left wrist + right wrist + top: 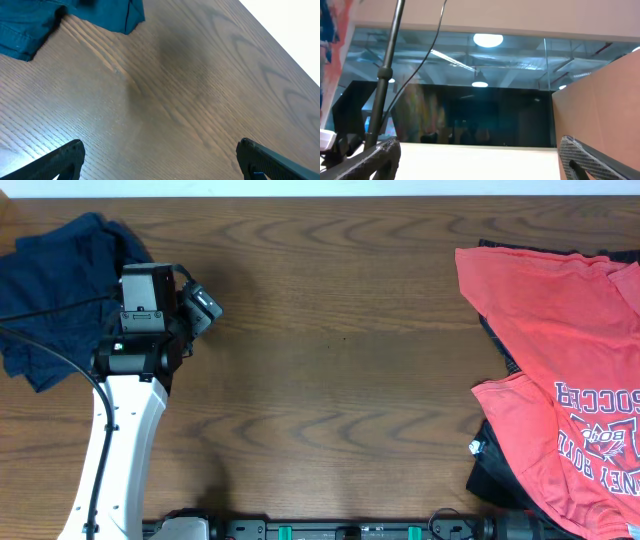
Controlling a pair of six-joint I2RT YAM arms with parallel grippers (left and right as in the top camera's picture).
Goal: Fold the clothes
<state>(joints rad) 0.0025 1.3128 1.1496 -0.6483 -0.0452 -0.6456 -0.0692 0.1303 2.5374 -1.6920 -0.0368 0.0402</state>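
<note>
Jaws wide and empty on both: left gripper (160,162) hovers at the left end of the table (330,330) beside the crumpled navy T-shirt (55,280), idle and aimed at bare table; right gripper (480,155) points off-table; coral-red T-shirt (560,380) lies at the right end.

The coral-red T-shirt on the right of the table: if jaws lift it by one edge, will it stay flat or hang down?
It would probably hang limp: the coral-red T-shirt lies in soft wrinkles with a folded-over edge. It looks thin, so likely light for its size. Pushed, it may bunch up and drag the dark garment under it.
</note>
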